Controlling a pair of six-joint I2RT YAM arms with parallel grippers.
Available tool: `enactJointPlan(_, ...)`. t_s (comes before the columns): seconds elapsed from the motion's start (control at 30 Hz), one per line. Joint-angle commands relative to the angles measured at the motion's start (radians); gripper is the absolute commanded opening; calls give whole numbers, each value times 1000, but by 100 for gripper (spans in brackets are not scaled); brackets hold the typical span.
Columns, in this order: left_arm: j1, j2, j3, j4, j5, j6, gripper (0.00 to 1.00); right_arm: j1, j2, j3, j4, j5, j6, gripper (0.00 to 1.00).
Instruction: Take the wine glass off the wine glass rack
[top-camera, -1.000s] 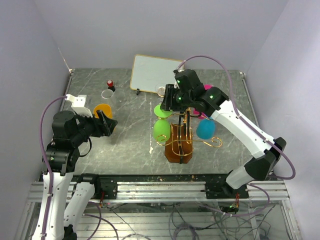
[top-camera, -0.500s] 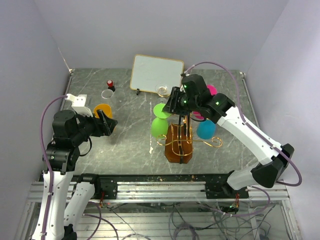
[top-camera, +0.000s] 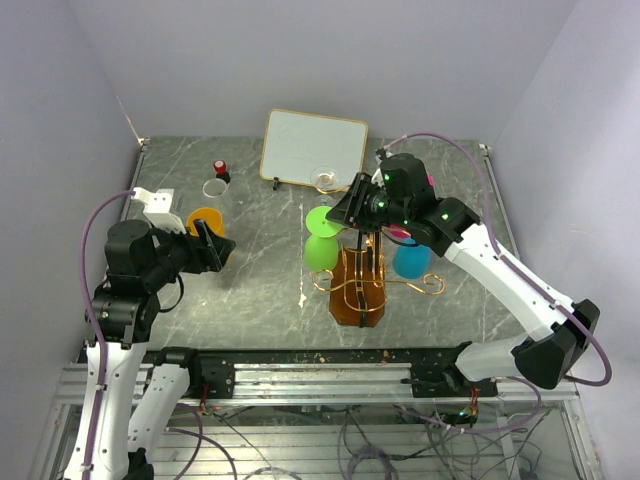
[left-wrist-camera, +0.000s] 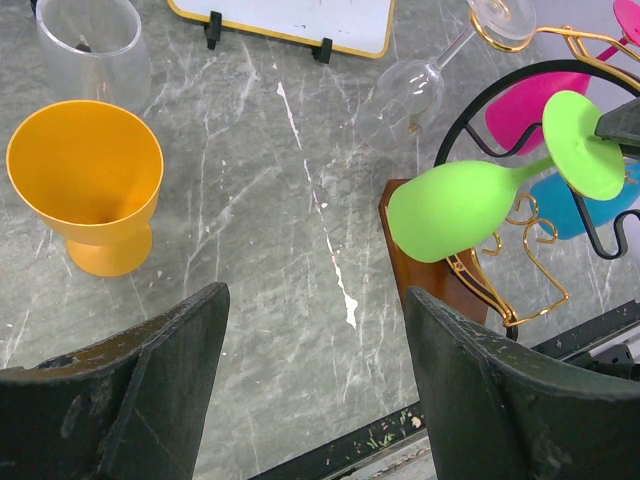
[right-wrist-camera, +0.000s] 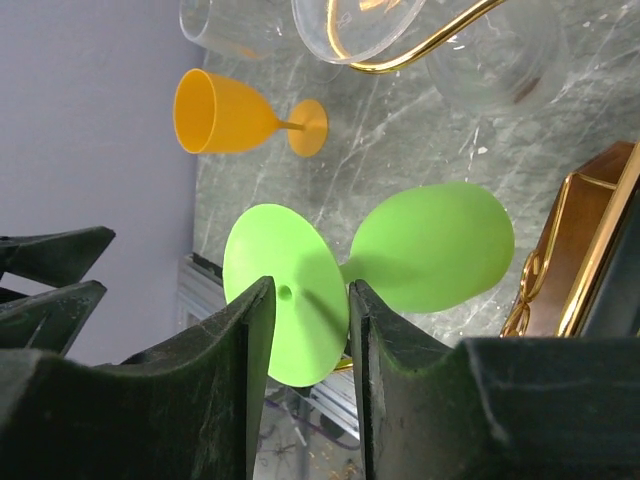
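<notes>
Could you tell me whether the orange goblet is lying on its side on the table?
No, the orange goblet stands upright on its foot on the table, with its open mouth facing up.

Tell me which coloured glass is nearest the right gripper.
The green wine glass: its round foot is at the right gripper; the blue glass and pink glass are farther off.

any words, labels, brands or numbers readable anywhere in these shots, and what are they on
No text can be read in any view.
The white framed board shows only faint smudges, no letters.
The small red-capped object is too small to show any label.
The green wine glass, orange goblet and wine glass rack carry no print.
</notes>
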Motion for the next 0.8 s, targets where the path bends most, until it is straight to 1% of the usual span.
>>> enactJointPlan(0.0,15,-2,-6,46,25,13,81,-18,-36,-31,75,-37,46,34)
enactJointPlan(0.13,16,-3,-7,46,25,13,81,-26,-32,-44,81,-58,62,33)
enactJointPlan(0.23,15,-3,-7,46,26,13,81,-28,-25,-55,102,-92,63,29)
enactJointPlan(0.63,15,-5,-7,46,28,14,81,-37,-22,-99,151,-139,109,21)
enactJointPlan(0.77,16,-5,-6,46,27,13,81,-42,-24,-119,179,-163,127,21)
